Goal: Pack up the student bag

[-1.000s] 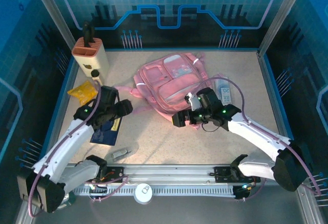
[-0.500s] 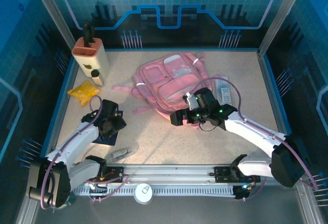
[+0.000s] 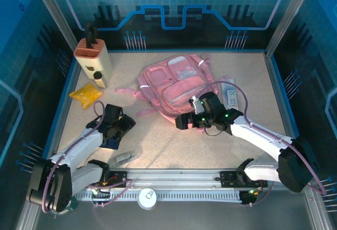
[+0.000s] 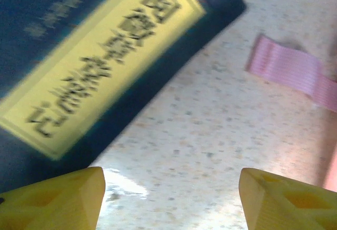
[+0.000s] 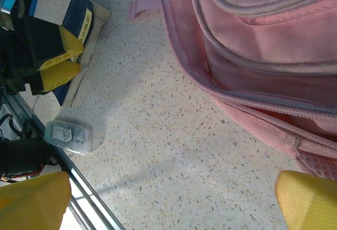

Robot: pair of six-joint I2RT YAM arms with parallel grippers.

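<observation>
**Top external view: reaching for the book, bag not yet packed**

Left of frame: left hand (image 3: 125,125) low over the desk (image 3: 158,146), forearm stretched up from the lower-left base, wrist turned toward the centre. In the left wrist view, fingers parted with nothing between them. Dark blue book (image 4: 95,56) with a yellow label lying ahead of the tips, in the upper left of that frame, bare desk in the gap.

Judged as the approach to picking up that book, no grasp made yet. Next: easing forward over the book's edge and working one finger under a thin, flat cover, which looks awkward on a hard desk.

Lower centre: small clear case (image 3: 124,158) near the front rail. Centre to upper centre: student bag (image 3: 171,82) lying flat, front pockets up, a pink strap (image 4: 295,72) trailing toward the book.

Right of centre: right hand (image 3: 184,122) at the bag's near edge, elbow bent, forearm running up from the lower-right base. Fingers spread wide and empty, just beside the zipped seam in the right wrist view. Probably placed to hold the opening. Zip open or shut: cannot tell.
</observation>
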